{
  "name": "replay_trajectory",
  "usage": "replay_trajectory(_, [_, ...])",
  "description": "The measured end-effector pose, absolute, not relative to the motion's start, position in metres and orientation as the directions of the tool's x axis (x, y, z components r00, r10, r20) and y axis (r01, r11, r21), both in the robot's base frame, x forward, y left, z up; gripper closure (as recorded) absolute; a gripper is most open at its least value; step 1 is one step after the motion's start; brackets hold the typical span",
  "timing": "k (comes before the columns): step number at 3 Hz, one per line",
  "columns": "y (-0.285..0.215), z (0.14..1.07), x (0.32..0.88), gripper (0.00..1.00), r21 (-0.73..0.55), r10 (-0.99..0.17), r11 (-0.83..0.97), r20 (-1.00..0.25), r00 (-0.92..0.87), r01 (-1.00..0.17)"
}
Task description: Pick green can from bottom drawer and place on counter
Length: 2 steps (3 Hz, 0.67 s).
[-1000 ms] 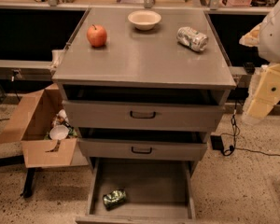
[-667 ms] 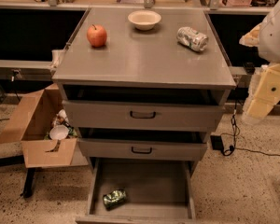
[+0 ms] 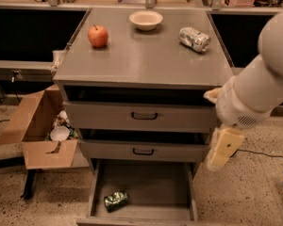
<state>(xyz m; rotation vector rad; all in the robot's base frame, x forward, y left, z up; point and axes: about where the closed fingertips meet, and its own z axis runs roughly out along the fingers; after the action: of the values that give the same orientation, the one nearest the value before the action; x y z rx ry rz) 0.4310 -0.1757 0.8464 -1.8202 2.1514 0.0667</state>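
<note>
Only one camera view here, so: the green can (image 3: 115,200) is lying on its side on the floor of the bottom drawer (image 3: 153,182), in the front-left corner, and that drawer is pulled well out. So the opening part is done, but the pick hasn't started and nothing of the task's has landed on the counter (image 3: 141,60) yet. Up there it's just a red apple (image 3: 98,36), a small bowl (image 3: 146,19) and a silver-white can (image 3: 194,38) on its side (not the one we want). The gripper (image 3: 224,149) hangs off the cabinet's right front corner, level with the middle drawer (image 3: 141,149), well apart from the green can and higher. It clearly isn't carrying anything, and it's fully open. Still left, I'd say: reach down and across, grab, lift, set it down. Compared with a second ago, the arm has swung in from the right edge and dropped lower. The green can hasn't budged.
</note>
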Motion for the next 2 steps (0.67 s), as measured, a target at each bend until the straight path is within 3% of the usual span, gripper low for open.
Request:
replay_trajectory(1, [-0.1453, 0.7685, 0.4156, 0.00, -0.100, -0.940, 0.156, -0.321, -0.116, -0.983])
replay_trajectory(2, [-0.1454, 0.7693, 0.4157, 0.00, -0.100, -0.940, 0.156, -0.321, -0.116, -0.983])
